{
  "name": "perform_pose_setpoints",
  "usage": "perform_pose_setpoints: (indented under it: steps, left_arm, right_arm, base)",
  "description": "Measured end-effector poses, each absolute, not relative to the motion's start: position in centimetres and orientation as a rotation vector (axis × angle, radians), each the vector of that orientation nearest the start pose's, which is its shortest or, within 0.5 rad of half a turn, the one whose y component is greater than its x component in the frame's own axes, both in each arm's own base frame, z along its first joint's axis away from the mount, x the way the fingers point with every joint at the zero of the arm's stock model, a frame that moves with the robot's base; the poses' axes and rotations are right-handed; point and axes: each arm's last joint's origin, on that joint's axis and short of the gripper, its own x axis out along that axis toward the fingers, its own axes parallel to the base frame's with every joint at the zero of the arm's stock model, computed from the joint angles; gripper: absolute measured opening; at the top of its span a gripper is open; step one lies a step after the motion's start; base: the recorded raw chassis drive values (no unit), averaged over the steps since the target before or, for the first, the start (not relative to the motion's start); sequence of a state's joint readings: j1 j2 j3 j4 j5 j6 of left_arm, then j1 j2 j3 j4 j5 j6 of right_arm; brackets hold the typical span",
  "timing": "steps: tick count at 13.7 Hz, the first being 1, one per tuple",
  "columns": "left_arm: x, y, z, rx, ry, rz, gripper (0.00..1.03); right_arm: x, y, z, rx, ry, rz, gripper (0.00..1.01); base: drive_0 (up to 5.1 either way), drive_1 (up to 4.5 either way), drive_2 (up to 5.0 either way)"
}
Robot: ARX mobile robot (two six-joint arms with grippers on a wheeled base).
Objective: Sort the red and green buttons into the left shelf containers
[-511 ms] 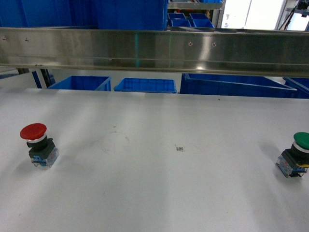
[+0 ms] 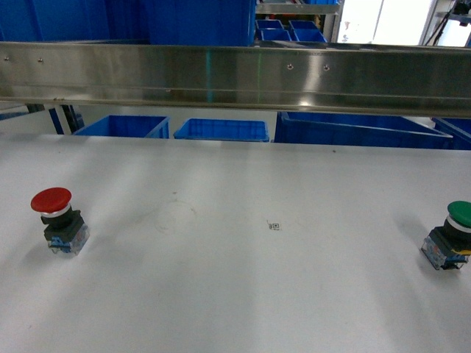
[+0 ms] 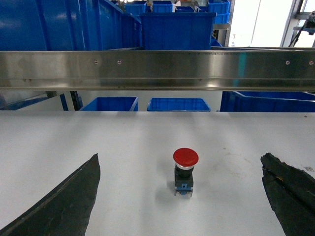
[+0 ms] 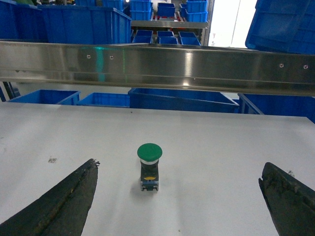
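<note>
The red button [image 2: 59, 220] stands upright at the white table's left, and the green button [image 2: 450, 235] stands at its right edge. In the left wrist view, the red button [image 3: 185, 169] is just ahead of my left gripper [image 3: 181, 156], which is open with nothing between its dark fingers [image 3: 69, 201]. The right wrist view has the green button [image 4: 149, 166] ahead and slightly left of centre of my open right gripper [image 4: 179, 162]. Neither gripper shows in the head view. Large blue bins, the shelf containers [image 2: 73, 18], rise behind the steel rail at upper left.
A steel rail [image 2: 235, 73] spans the scene above the table's far edge. Lower blue bins [image 2: 221, 130] sit beyond that edge, with a longer one [image 2: 353, 131] to the right. A small printed marker [image 2: 274, 226] lies mid-table.
</note>
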State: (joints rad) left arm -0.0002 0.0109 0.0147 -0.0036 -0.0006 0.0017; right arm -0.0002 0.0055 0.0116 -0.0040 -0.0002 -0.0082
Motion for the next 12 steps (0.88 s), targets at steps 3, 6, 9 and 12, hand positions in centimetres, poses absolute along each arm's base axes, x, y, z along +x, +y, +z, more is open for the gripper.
perform_pose_setpoints:
  steps: [3, 6, 9, 12]
  left_arm:
    - [9.75, 0.00, 16.73, 0.002, 0.000, 0.000, 0.98]
    - [9.75, 0.00, 16.73, 0.002, 0.000, 0.000, 0.98]
    - [9.75, 0.00, 16.73, 0.002, 0.000, 0.000, 0.98]
    - [9.75, 0.00, 16.73, 0.002, 0.000, 0.000, 0.98]
  right_arm:
    - [9.73, 0.00, 16.67, -0.008, -0.002, 0.000, 0.98]
    - [9.73, 0.00, 16.67, -0.008, -0.002, 0.000, 0.98]
    - [9.73, 0.00, 16.67, -0.008, -0.002, 0.000, 0.98]
    - [9.73, 0.00, 16.67, -0.008, -0.002, 0.000, 0.98]
  base:
    - [0.0, 0.00, 0.0]
    - [0.0, 0.00, 0.0]
    - [0.0, 0.00, 0.0]
    - [0.0, 0.00, 0.0]
